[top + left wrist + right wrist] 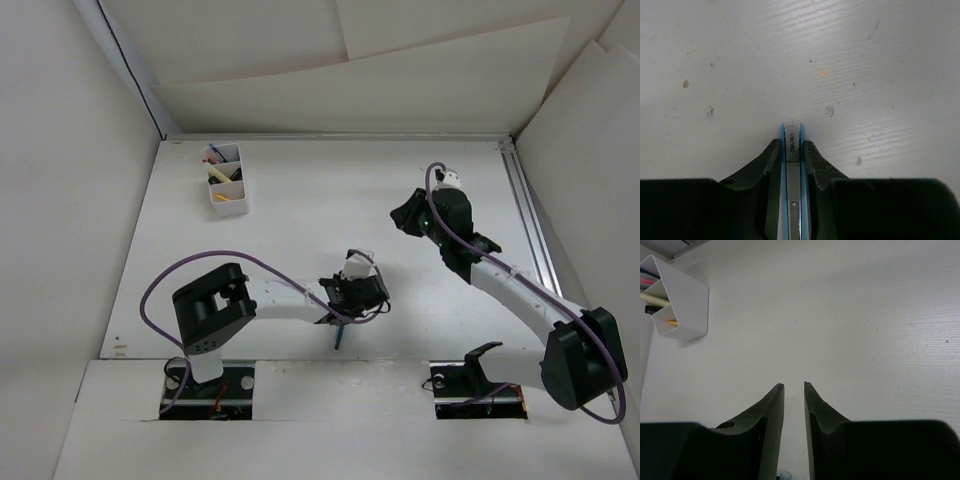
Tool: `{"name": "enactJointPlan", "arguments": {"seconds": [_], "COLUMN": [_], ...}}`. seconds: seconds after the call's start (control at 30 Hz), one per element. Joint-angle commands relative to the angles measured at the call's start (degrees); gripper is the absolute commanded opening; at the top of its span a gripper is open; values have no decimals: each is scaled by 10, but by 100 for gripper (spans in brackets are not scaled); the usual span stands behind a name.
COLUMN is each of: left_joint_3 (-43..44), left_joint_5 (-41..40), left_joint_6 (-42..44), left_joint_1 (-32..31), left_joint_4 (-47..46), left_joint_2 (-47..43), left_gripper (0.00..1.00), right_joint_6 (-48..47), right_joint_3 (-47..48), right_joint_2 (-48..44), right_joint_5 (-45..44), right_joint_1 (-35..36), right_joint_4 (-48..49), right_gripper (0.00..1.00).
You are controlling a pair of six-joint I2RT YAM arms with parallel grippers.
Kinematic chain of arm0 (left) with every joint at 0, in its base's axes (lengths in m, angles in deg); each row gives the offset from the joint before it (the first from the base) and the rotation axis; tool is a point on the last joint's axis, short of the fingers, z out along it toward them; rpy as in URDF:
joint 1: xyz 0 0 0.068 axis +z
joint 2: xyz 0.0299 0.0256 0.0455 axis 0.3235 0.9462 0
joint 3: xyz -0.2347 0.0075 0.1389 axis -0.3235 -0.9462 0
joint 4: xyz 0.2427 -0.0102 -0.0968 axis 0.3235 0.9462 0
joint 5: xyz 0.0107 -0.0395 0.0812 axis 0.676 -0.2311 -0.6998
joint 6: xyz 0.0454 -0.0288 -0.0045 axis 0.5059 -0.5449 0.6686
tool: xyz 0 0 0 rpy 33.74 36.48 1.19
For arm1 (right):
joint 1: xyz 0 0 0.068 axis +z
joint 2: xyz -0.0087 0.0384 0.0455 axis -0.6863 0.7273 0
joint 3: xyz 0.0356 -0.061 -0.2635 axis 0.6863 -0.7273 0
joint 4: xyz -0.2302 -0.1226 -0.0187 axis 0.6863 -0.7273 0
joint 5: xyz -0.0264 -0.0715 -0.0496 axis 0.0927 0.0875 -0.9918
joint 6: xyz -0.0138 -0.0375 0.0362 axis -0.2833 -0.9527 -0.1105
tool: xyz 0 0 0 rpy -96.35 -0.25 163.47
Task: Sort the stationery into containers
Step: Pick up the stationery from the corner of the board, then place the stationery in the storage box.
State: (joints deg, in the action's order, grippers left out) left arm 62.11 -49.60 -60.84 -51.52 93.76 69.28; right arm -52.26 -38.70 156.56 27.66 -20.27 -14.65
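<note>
Most of the blue utility knife hides between left jaws.

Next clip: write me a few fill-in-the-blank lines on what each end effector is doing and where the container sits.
1. The left end effector is shut on a ___ utility knife with a grey slide.
2. The right end effector has ___ between its fingers.
3. The white container stands near the far ___ corner of the table.
Missing words: blue; nothing; left.
</note>
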Motion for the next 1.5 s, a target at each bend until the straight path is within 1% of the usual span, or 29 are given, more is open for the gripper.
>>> {"name": "enactJointPlan", "arguments": {"seconds": [0.0, 0.03, 0.07, 0.13, 0.17, 0.2, 0.27, 0.3, 0.33, 0.37, 0.4, 0.43, 0.47, 0.5, 0.53, 0.6, 0.63, 0.73, 0.93, 1.1, 1.23, 1.43, 1.47], "left_joint_3": [10, 17, 25, 33, 42, 48, 70, 82, 91, 96, 101, 101, 101, 101, 101, 121, 142, 165, 182, 176, 166, 166, 158], "left_joint_5": [-24, -24, -29, -36, -28, -17, 30, 52, 68, 68, 59, 59, 31, 23, 23, 13, 4, -22, -90, -137, -160, -181, -190], "left_joint_6": [-2, 5, 13, 40, 49, 60, 74, 74, 79, 79, 95, 104, 113, 122, 142, 156, 164, 202, 281, 346, 395, 440, 447], "left_joint_1": [32, 45, 77, 118, 171, 201, 266, 333, 364, 390, 435, 457, 474, 490, 522, 549, 566, 578, 591, 591, 591, 591, 585], "left_joint_4": [13, 4, -20, -52, -71, -111, -144, -163, -174, -189, -203, -242, -262, -281, -311, -319, -319, -338, -383, -429, -475, -514, -536], "left_joint_2": [-32, -50, -59, -78, -95, -102, -108, -108, -108, -108, -114, -114, -114, -104, -96, -74, -49, -17, 11, 32, 43, 71, 71], "left_gripper": [0, 0, 0, 0, 0, 0, 0, 0, 0, 0, 0, 0, 0, 0, 0, 0, 0, 0, 0, 0, 0, 0, 0], "right_joint_6": [-6, -6, -6, -6, -6, -6, -6, -6, -6, -6, -6, -6, -6, -6, -6, -6, -6, -11, -11, -17, -22, -22, -22], "right_joint_3": [12, 12, 12, 12, 12, 12, 12, 12, 12, 12, 12, 12, 12, 12, 12, 12, 12, 12, 12, 12, 12, 6, 1], "right_joint_2": [0, 0, 0, 0, 0, 0, 0, 0, 0, 0, 0, 0, -5, -5, -5, -5, -5, -5, 0, 0, 0, 0, -6], "right_joint_5": [8, 8, 8, 8, 8, 8, 8, 8, 8, 8, 8, 8, 8, 8, 8, 8, 8, 8, 8, 8, 8, 19, 19], "right_joint_1": [8, 8, 8, 8, 8, 8, 8, 8, 14, 14, 14, 14, 14, 14, 19, 19, 19, 19, 25, 25, 25, 25, 25], "right_joint_4": [34, 34, 34, 34, 34, 34, 34, 34, 34, 34, 34, 34, 34, 34, 34, 34, 34, 39, 44, 50, 50, 61, 67], "right_gripper": [29, 29, 29, 29, 29, 29, 29, 29, 29, 29, 29, 29, 29, 29, 29, 29, 29, 29, 29, 29, 29, 29, 29]}}
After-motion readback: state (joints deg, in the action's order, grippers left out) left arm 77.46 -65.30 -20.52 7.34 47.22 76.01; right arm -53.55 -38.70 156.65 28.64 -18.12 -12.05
